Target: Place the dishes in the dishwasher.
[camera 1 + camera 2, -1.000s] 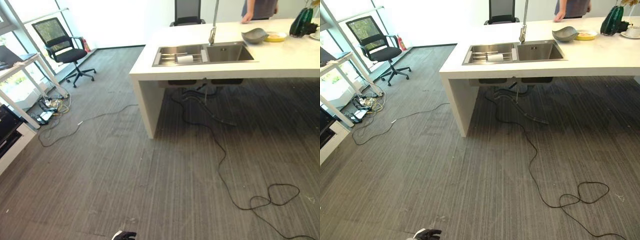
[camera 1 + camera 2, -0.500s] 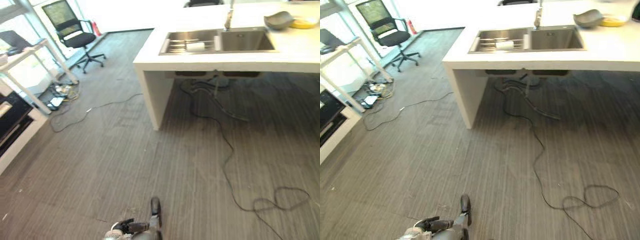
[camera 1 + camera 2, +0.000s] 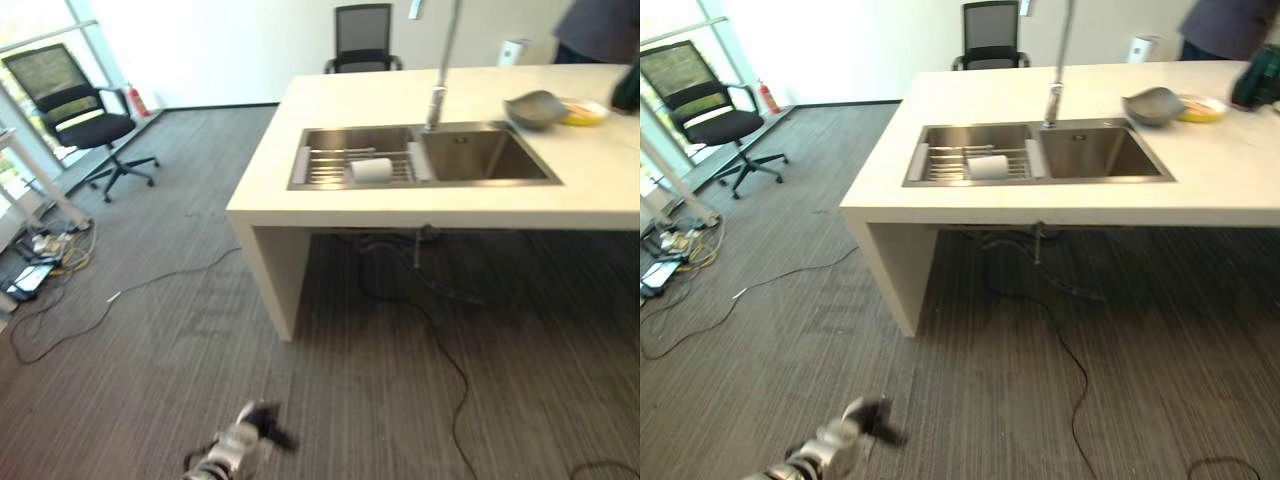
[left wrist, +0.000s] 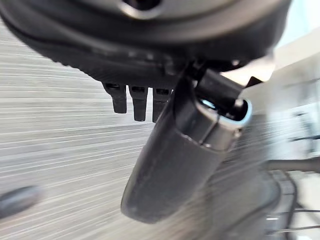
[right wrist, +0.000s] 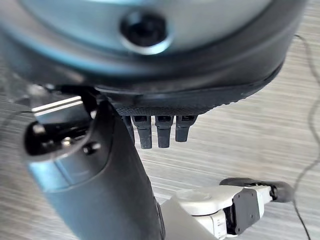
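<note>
Cam swung up; counter (image 3: 600,190) edge nearer, L hand (image 3: 240,440) low.

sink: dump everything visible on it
The sink is a steel-looking double basin sunk into the white countertop near its front edge. One basin holds a wire rack with a white cup-like item lying on its side on it; the other basin looks empty. A tall faucet rises behind the divider. A grey bowl sits on the counter just beyond it, apart from the sink.
</note>
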